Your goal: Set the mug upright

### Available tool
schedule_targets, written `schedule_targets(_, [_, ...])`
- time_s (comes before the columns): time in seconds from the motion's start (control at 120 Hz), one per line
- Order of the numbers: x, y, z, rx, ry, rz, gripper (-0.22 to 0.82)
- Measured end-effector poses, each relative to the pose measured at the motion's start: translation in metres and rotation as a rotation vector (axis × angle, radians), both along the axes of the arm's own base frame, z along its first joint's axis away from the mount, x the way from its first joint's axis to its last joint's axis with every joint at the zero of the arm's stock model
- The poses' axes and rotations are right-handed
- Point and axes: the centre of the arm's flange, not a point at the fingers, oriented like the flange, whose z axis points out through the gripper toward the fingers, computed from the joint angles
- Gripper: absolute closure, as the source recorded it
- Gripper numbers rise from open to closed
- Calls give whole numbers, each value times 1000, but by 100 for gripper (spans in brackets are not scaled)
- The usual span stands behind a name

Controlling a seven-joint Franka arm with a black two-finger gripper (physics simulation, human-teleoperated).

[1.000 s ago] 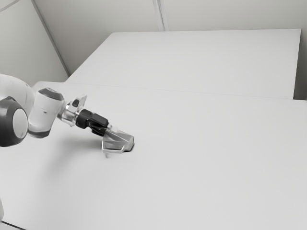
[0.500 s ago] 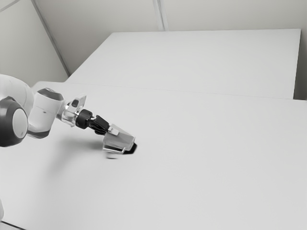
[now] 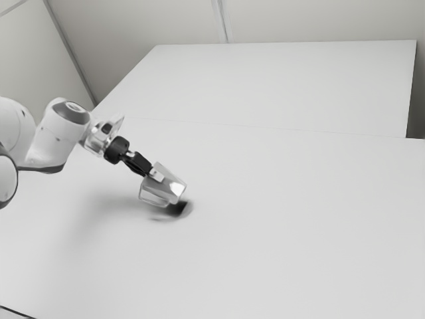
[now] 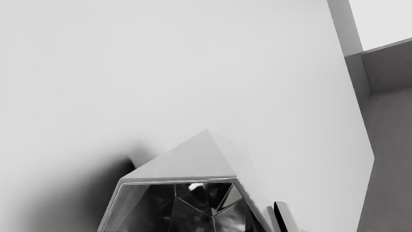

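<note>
The faceted silver-grey mug (image 3: pixel 166 187) is tilted, with its open end toward my hand and its base toward the exterior view's right. My gripper (image 3: pixel 155 175) is shut on the mug's wall near the rim, holding it just above its shadow. Looking from the hand, I see into the dark, shiny inside of the mug (image 4: pixel 193 161). Beside its outer wall shows one pale fingertip of the gripper (image 4: pixel 271 220); the other is mostly hidden by the mug.
The white table (image 3: pixel 285 226) extends around the mug, and a second white surface (image 3: pixel 285 86) lies behind it. A table edge and grey floor (image 4: pixel 389 167) appear beyond the mug in the wrist view.
My hand has risen a little with the mug, whose base has tipped lower relative to its rim. A gap has opened between the mug and its shadow.
</note>
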Motion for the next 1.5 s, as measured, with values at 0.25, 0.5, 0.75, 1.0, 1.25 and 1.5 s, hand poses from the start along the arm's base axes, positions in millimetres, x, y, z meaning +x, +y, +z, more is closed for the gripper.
schedule_targets(0.25, [-5,-56,48,458,-85,-227,78])
schedule_targets(0.5, [-17,-87,40,723,-171,-271,78])
schedule_targets(0.75, [-23,-117,29,812,-248,-256,78])
schedule_targets(1.0, [-26,-143,20,838,-282,-247,78])
schedule_targets(1.25, [-26,-163,13,837,-287,-243,64])
schedule_targets(1.5, [-26,-169,26,829,-306,-228,29])
